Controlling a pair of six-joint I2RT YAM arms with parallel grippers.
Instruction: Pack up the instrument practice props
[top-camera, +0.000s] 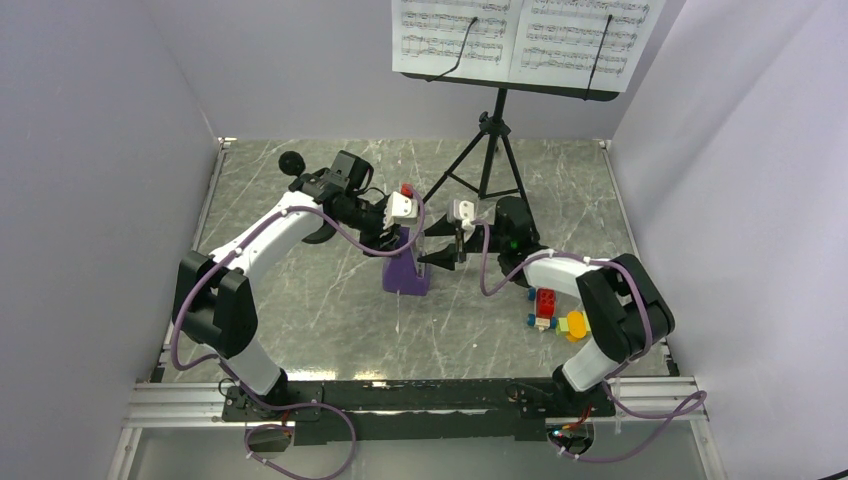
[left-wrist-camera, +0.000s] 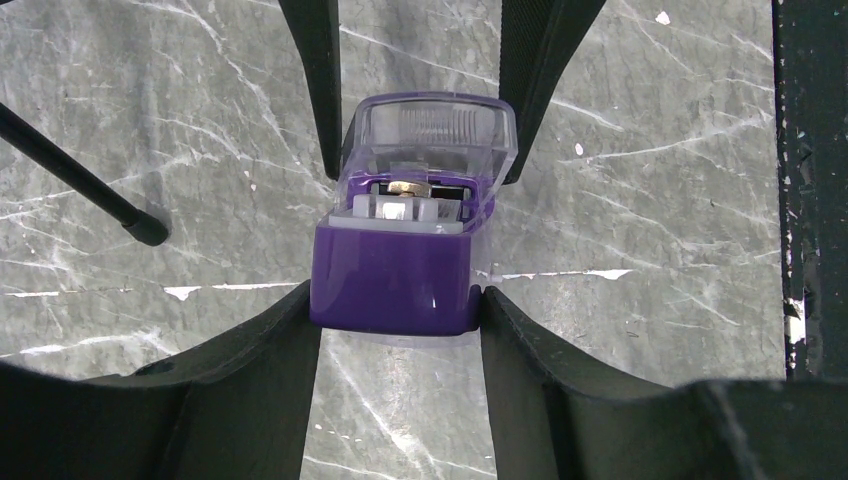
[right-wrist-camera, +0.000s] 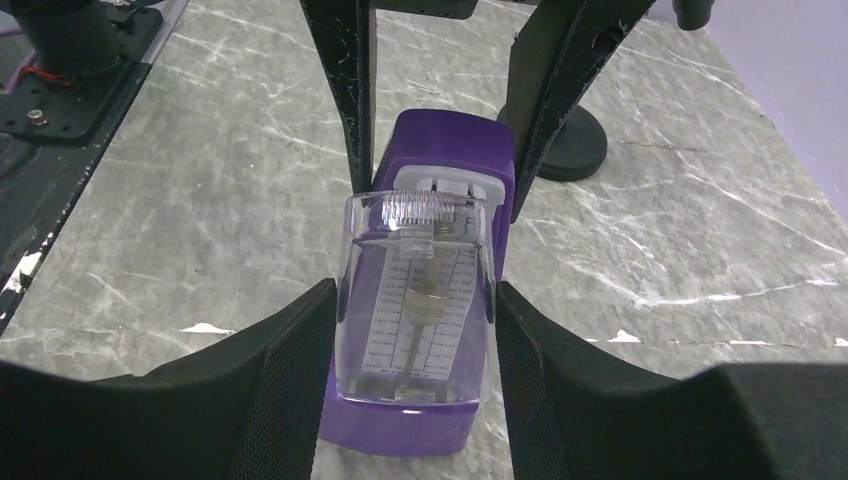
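Purple metronome (top-camera: 405, 270) stands between both grippers in the top view, with the left gripper (top-camera: 398, 232) and right gripper (top-camera: 447, 250) meeting on it. Left wrist: fingers (left-wrist-camera: 250, 380) pinch its purple upper end between them. Right wrist: fingers (right-wrist-camera: 290, 370) clamp the clear cover (right-wrist-camera: 420, 300). Uneven pulls could pop the cover off or topple it.

The left arm (top-camera: 270, 232) and right arm (top-camera: 556, 270) have white tube links between bulky black joint housings. A purple cable (top-camera: 484, 265) loops along each, fastened with white ties, and runs to the black bases (top-camera: 250, 405) on an aluminium rail (top-camera: 160, 405). Each wrist carries a white camera block (top-camera: 402, 208). The left gripper (left-wrist-camera: 397, 300) and right gripper (right-wrist-camera: 415, 290) have slim, tapered black fingers (right-wrist-camera: 285, 400) with finely meshed inner faces and pale scuffs.
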